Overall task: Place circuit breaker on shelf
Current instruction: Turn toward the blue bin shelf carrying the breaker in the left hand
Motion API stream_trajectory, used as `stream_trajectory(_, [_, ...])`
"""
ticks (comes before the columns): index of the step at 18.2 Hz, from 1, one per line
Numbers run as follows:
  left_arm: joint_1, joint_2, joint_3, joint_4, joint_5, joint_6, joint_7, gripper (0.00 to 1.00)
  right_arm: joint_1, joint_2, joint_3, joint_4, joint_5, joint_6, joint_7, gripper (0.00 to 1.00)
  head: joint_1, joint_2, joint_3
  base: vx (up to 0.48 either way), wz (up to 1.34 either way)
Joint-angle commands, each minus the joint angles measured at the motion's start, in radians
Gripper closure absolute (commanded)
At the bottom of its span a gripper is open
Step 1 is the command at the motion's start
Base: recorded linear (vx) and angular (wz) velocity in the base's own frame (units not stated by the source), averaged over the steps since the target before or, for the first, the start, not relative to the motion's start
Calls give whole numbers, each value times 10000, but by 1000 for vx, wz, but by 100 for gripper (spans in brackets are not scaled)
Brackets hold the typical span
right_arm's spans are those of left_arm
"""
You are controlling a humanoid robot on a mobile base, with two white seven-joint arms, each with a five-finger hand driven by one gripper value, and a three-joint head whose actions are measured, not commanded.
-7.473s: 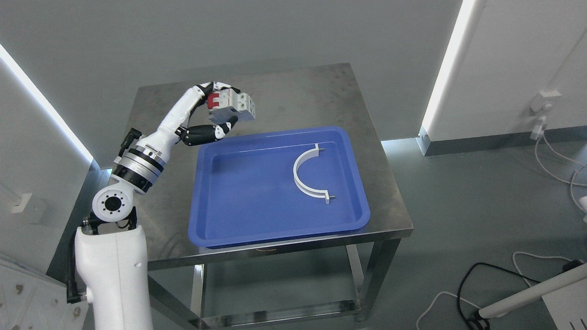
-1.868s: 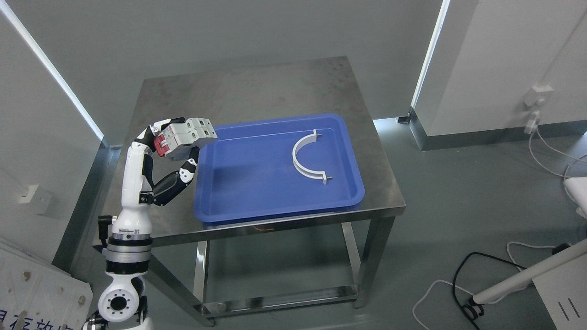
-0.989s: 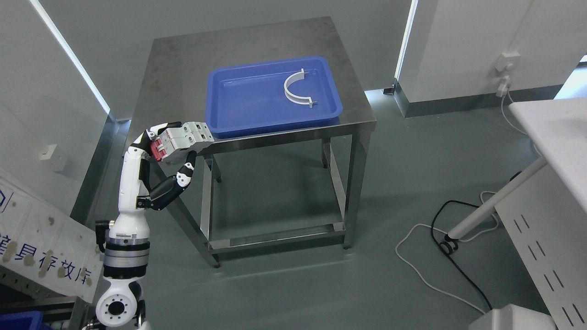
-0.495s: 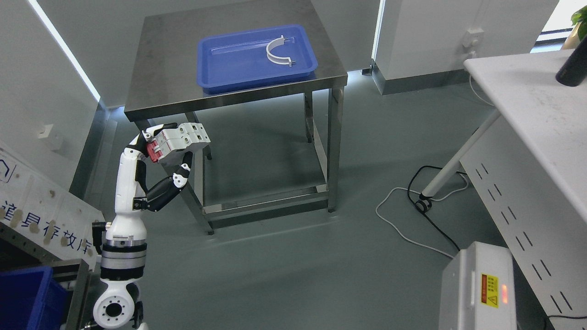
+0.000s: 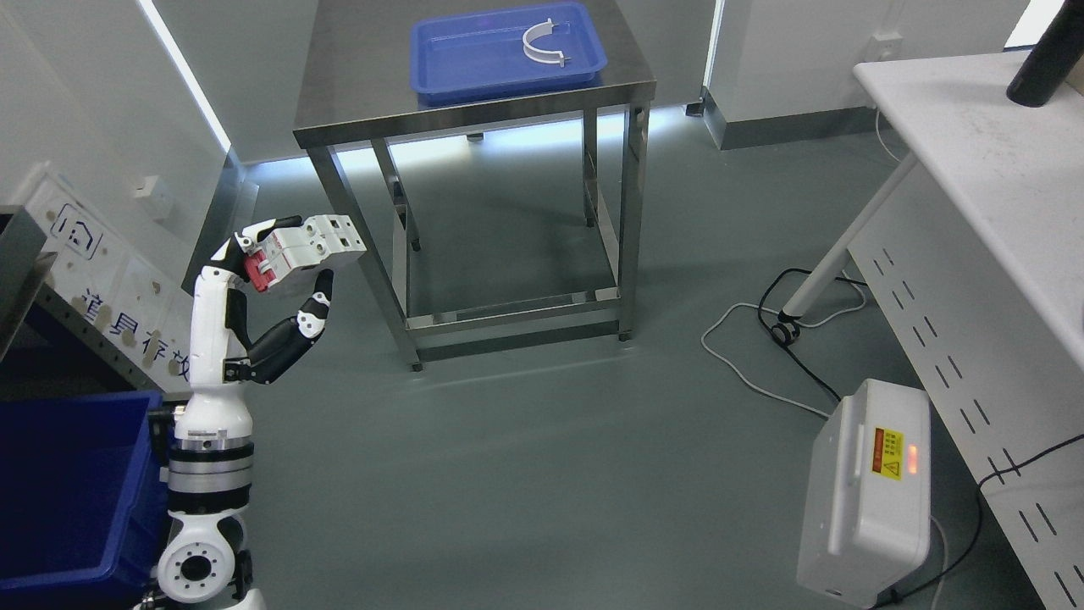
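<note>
My left hand (image 5: pixel 279 271) is shut on the circuit breaker (image 5: pixel 306 252), a white block with a red side, and holds it in the air above the floor at the left. The arm rises from the bottom left corner. A metal shelf frame (image 5: pixel 21 246) with a blue bin (image 5: pixel 68 474) shows at the left edge, left of the hand. The right hand is out of view.
The steel table (image 5: pixel 474 102) stands far ahead with a blue tray (image 5: pixel 449 63) holding a white half-ring clamp (image 5: pixel 546 42). A white desk (image 5: pixel 982 169) runs along the right. A white box with a warning label (image 5: pixel 864 491) and cables (image 5: pixel 762 339) lie on the floor.
The camera has backed away from the table and turned left, so the table sits higher and the blue bin and shelf have come into view. The hand still holds the breaker.
</note>
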Motion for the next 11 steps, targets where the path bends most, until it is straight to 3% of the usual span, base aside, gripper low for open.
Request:
stream_trajectory(1, [-476,175,1558,0,136,10,-94,89,0,-175,0,0,0,-9,-1,0,0,0,0,-320,112])
stream_trajectory(7, [-582,175,1760,0,183,-220,-94,89,0,-175,0,0,0,-9,-1,0,0,0,0,-327,125])
stream_trajectory(11, [-1532,175,1790,0,167,284,-110,89,0,-175,0,0,0,-9,-1,0,0,1,0,-313,141])
